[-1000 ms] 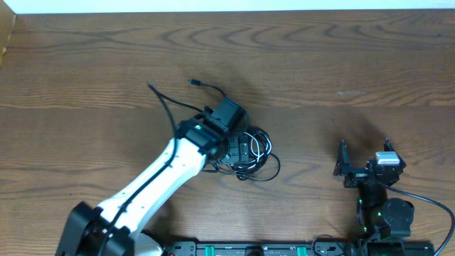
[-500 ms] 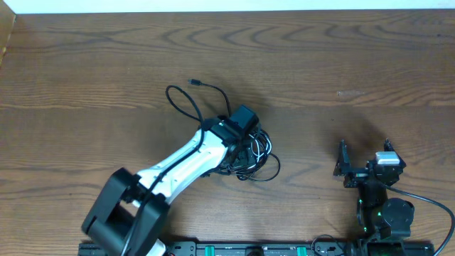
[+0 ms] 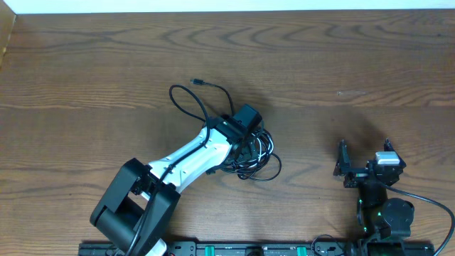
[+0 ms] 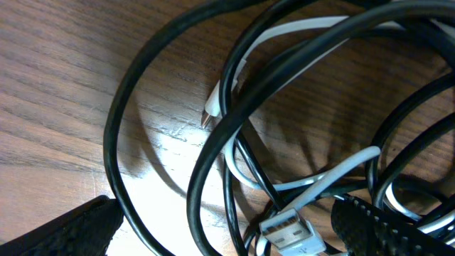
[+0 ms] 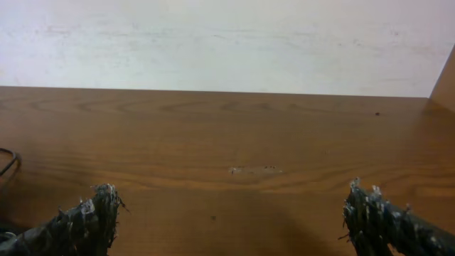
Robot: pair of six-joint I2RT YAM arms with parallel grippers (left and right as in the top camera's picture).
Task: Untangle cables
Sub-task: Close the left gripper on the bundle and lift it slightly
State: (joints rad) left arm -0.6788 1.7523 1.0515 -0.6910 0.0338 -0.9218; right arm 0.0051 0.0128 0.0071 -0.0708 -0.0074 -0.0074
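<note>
We see the cables (image 3: 254, 153) heaped near the middle of the tabletop (image 3: 370, 64). The left tool (image 4: 227, 235) hangs straight over that heap. Its 2 fingers (image 4: 67, 229) are spread wide and clamp nothing, and the strands lie on the wood between them. The right tool (image 5: 231, 220) sits well apart to the right, near the front edge. It is also spread wide and empty, and it faces bare wood and the far wall (image 5: 227, 43). So the left arm is plainly the nearer one, and we judge the coming move to be its own.

From overhead, the heap's long axis runs on a diagonal. A small plug (image 3: 195, 82) lies at the far left, then a black loop (image 3: 172, 98) leads into the dense knot under the tool. A slack curve trails out to the near right.

In the left wrist view, 1 white cord (image 4: 284, 32) weaves among the black ones. A USB plug (image 4: 291, 231) lies close to the right-hand finger, and its cord runs away to the upper right. We think closing on that plug alone, and not on several strands at once, is what matters.
</note>
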